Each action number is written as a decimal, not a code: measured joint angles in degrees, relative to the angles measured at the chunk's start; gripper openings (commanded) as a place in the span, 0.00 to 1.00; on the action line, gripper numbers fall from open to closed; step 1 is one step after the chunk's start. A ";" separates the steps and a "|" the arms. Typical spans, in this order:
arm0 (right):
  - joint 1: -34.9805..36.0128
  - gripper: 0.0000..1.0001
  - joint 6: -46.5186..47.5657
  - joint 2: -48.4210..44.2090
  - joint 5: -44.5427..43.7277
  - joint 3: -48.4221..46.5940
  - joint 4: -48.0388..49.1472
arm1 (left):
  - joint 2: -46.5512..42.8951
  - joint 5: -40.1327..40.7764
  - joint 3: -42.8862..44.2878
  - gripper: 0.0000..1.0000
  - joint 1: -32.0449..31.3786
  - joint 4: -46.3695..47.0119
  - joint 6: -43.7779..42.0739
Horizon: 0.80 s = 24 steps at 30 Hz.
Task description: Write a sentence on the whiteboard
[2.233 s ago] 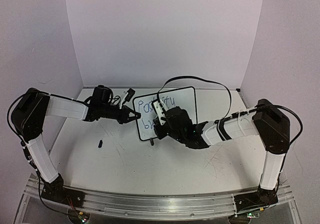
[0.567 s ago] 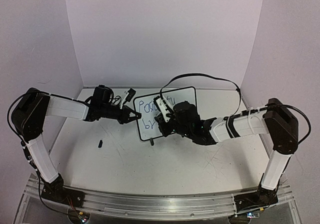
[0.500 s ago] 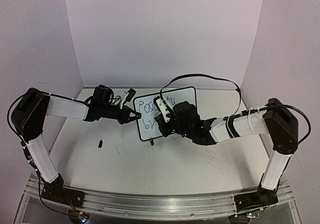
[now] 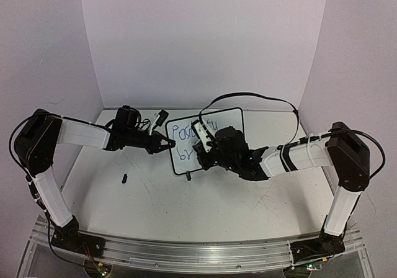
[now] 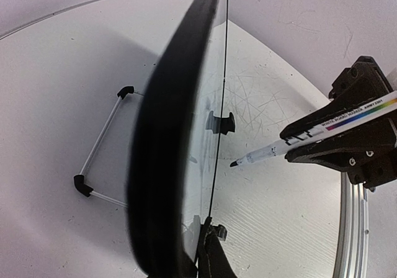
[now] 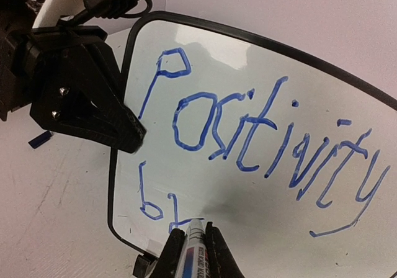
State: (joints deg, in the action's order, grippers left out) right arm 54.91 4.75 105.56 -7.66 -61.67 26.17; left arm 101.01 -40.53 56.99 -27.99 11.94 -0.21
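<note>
**Clerk:** First entry, leftmost?

**Keeper:** One left gripper [image 4: 166, 143], reaching in from the left. Its jaws were closed on the left edge of the whiteboard [image 4: 231, 120], with the black frame pinched between them (the left wrist view showed that frame edge [image 5: 167, 135], close up and blurred).

**Clerk:** Anything loose below it?

**Keeper:** One small dark piece [image 4: 124, 179], lying on the table [image 4: 186, 210] nearer the arm bases and well apart from the board. Too small to identify.

**Clerk:** The board itself?

**Keeper:** One whiteboard, black rounded frame, standing at the back middle of the table between the two grippers, one small foot [image 5: 218, 123] showing. Its face was turned toward the right arm.

**Clerk:** Contents?

**Keeper:** One sentence [image 6: 260, 135], blue, part written. The upper line read "Positivity". The lower line held only "b" and a second letter beside it, near the lower left corner.

**Clerk:** Next?

**Keeper:** One marker [image 5: 322, 129], white barrel with a coloured stripe. Its tip sat at the board face just right of those two lower letters. Whether it was actually touching could not be told.

**Clerk:** Last?

**Keeper:** One right gripper [image 6: 193, 259], jaws closed tight around the marker barrel, in front of the lower middle of the board.
</note>
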 measured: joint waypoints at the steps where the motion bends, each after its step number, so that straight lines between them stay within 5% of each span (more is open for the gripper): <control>1: -0.02 0.00 0.00 0.00 0.00 0.06 0.08 | 0.00 0.00 0.00 0.00 0.00 0.00 -0.02; 24: -0.30 0.00 -0.07 1.64 0.28 0.29 -0.48 | 0.00 0.04 0.00 0.00 -0.09 0.00 -0.02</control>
State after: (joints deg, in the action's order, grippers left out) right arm 54.61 4.69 107.20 -7.38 -61.39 25.69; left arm 101.01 -40.49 56.99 -28.08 11.94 -0.23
